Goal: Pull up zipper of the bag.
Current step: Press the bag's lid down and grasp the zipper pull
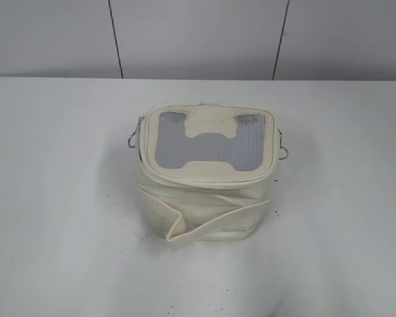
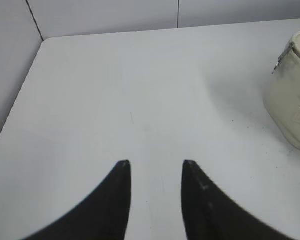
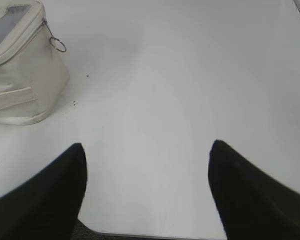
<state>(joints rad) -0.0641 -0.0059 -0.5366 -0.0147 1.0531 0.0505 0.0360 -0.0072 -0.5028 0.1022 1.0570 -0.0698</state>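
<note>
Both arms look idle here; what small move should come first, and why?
Probably bring the left gripper toward the bag. Both it and the right gripper are open, empty, over bare table, while a metal pull hangs on the bag's left side.

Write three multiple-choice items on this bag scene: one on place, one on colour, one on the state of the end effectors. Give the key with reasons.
1. Where does the bag stand on the table in the exterior view?
A. Near the middle
B. At the far left edge
C. Hanging off the front edge

2. What colour is the bag's body?
A. Black
B. Cream white
C. Red

3. What are the left end effector and the right end effector doing?
A. Both grip the bag
B. One holds a metal ring
C. Both open, holding nothing

Key: 1 A, bare table surrounds the bag on every side. 2 B, the sides and lid border are cream, with grey panels on top. 3 C, each wrist view shows spread fingers over bare table, the bag off to one side.
</note>
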